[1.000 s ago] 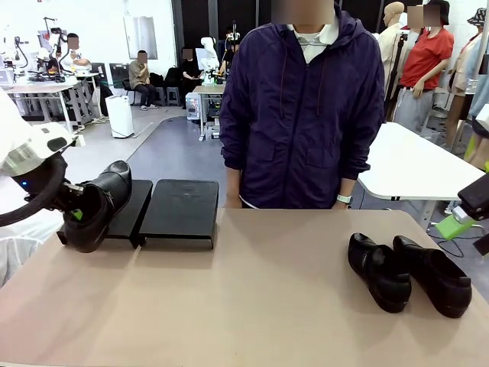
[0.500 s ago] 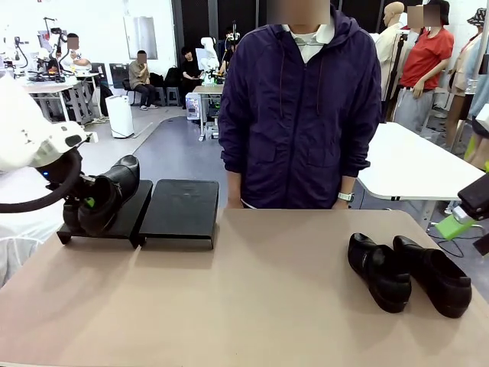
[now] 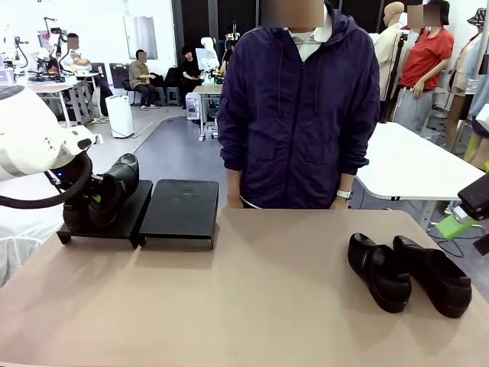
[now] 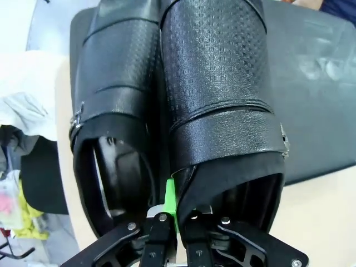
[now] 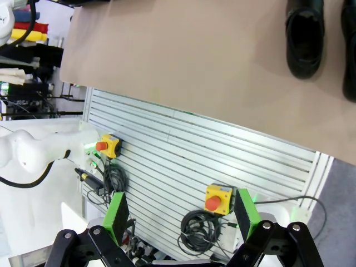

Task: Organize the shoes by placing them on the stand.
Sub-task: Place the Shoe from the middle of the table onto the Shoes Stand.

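left tool pinching shoe collar, beside second shoe on stand left panel | right tool spread, off tabletop | two shoes on tabletop right

No legible text, labels, brands or numbers on anything.

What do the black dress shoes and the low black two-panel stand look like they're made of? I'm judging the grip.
The black dress shoes look like leather or a good imitation: fine pebbled grain, stitched bands, dull sheen. The low black two-panel stand has rigid flat panels with a matte finish and faint smudges. It may be painted metal or plastic; I cannot tell which.
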You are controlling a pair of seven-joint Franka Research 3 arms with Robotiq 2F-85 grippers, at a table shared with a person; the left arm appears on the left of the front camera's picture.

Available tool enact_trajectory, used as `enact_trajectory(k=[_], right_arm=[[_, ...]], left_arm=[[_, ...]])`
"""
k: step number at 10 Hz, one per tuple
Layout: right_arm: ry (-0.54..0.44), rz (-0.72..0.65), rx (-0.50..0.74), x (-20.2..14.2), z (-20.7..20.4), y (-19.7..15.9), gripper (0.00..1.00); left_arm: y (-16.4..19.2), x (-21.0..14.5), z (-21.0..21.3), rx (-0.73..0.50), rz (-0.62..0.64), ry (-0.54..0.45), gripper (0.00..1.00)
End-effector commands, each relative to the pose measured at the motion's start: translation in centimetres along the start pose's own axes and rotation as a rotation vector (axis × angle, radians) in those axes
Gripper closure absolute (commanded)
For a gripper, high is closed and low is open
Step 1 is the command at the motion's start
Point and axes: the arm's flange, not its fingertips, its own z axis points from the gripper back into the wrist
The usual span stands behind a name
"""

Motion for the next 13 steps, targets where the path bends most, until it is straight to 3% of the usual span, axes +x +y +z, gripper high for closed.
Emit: enact_trajectory(k=[1, 7, 8, 9, 10, 13], right_arm=[[0.003, 0.007, 0.018, 0.2, 0.5, 0.1, 0.00], [0.003, 0.007, 0.018, 0.2, 0.5, 0.1, 0.00], [0.003, 0.007, 0.018, 0.2, 0.5, 0.1, 0.00], [0.003, 0.007, 0.018, 0.2, 0.5, 0.1, 0.00], [0.003, 0.007, 0.018, 0.2, 0.5, 0.1, 0.00], [0.003, 0.007, 0.018, 0.2, 0.5, 0.1, 0.00]], left_arm=[[-0.5, -0.1, -0.2, -0.001, 0.010, -0.048, 1.00], [-0.9, -0.6, -2.0, 0.002, -0.002, 0.006, 1.00], [-0.9, -0.6, -2.0, -0.003, 0.000, 0.011, 0.71], [-0.9, -0.6, -2.0, -0.015, 0.001, 0.012, 0.13], [-1.0, -0.7, -2.0, -0.012, 0.003, 0.011, 0.00], [-1.0, -0.6, -1.3, -0.014, 0.016, -0.021, 0.00]])
